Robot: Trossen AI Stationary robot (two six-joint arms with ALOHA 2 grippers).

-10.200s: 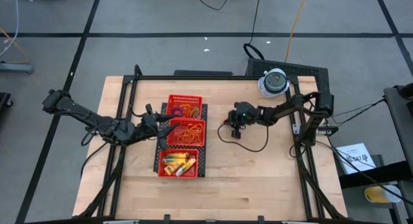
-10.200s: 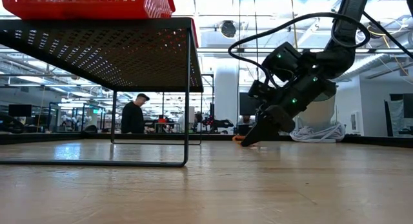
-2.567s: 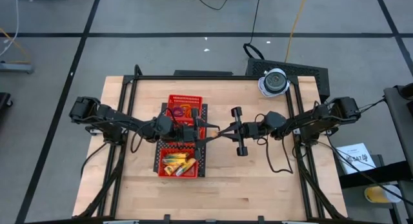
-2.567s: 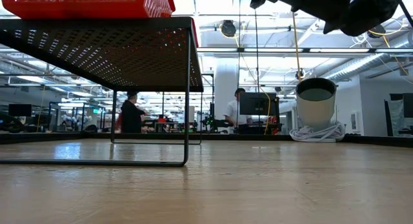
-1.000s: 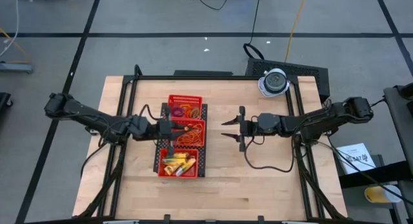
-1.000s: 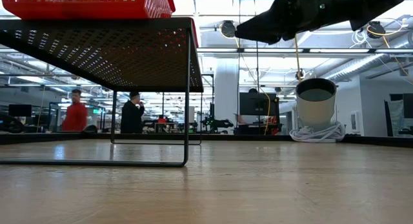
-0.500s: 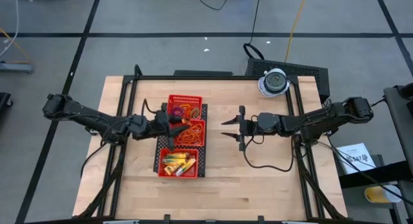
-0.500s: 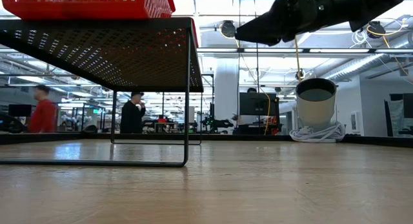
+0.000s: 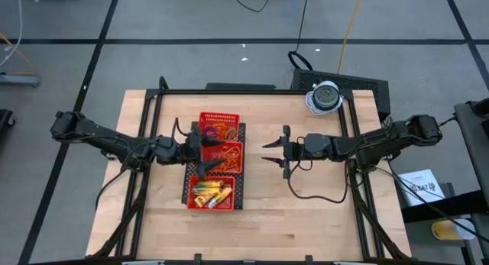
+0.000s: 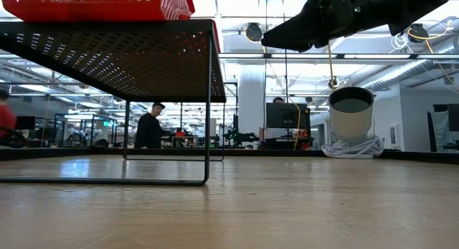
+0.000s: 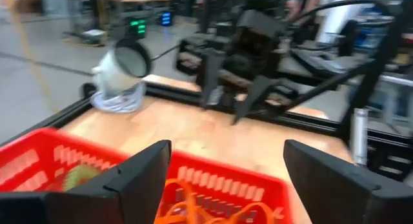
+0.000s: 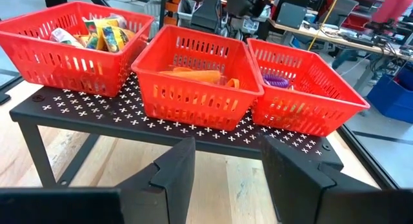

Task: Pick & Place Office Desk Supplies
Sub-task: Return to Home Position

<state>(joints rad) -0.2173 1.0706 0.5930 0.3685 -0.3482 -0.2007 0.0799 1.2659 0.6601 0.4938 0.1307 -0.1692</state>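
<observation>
Left gripper [image 9: 203, 153]: fingers spread wide, nothing held, hanging over the left edge of the middle basket [image 12: 193, 101]. Right gripper [image 9: 266, 151]: also open and empty, raised off the desk [image 9: 306, 211], just right of the black shelf [image 12: 97, 111] and apart from it, pointing left at the baskets. Three red baskets sit in a far-to-near row on that shelf, at the desk's centre-left. Orange rubber bands [image 9: 223, 158] are piled in the middle basket; the left wrist view shows them right below its fingers. The far basket [image 12: 303, 114] holds a purple ring [image 12: 276, 80] plus some other small bits, too small to tell apart. The near basket [image 12: 71, 62] holds the yellow sticks [image 9: 210, 193]. No supplies visible loose on the desk in the high or low view. The white-grey dome [image 9: 325, 96] sits at the far right corner, well apart from both arms. The low view shows the right gripper up high, with a person [image 10: 149, 127] standing in the room behind the shelf legs.
</observation>
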